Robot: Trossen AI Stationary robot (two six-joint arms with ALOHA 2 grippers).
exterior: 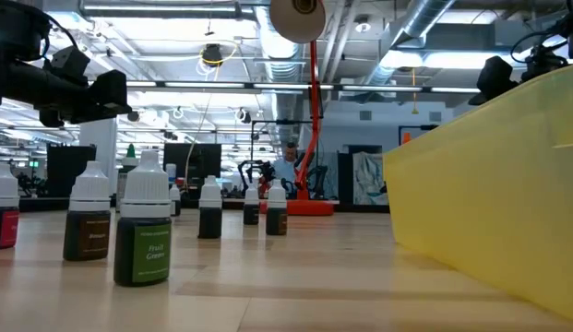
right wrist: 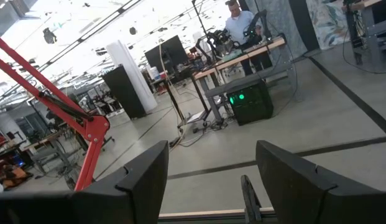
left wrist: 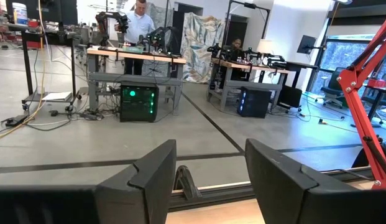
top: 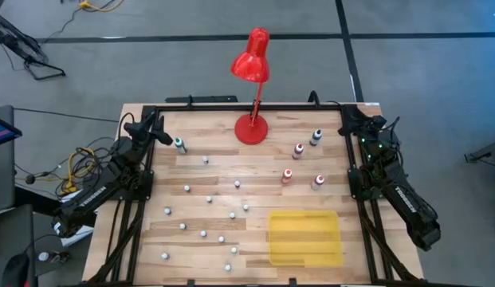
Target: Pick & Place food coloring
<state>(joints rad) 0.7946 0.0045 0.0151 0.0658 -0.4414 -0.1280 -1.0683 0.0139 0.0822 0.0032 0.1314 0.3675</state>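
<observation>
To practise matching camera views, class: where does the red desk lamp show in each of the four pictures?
High view: the red desk lamp stands at the table's far edge, middle, shade over the floor.
Low view: its red stem rises in the background, with the shade's round underside at the top edge.
Left wrist view: red arm at the right edge.
Right wrist view: red arm at the left.
Shared landmark: the lamp's red jointed arm.

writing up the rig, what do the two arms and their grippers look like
Both arms are black and jointed, each with white lettering along one link. The left gripper and right gripper have broad, flat, matte dark fingers. Small green lights glow on the right arm.
</observation>
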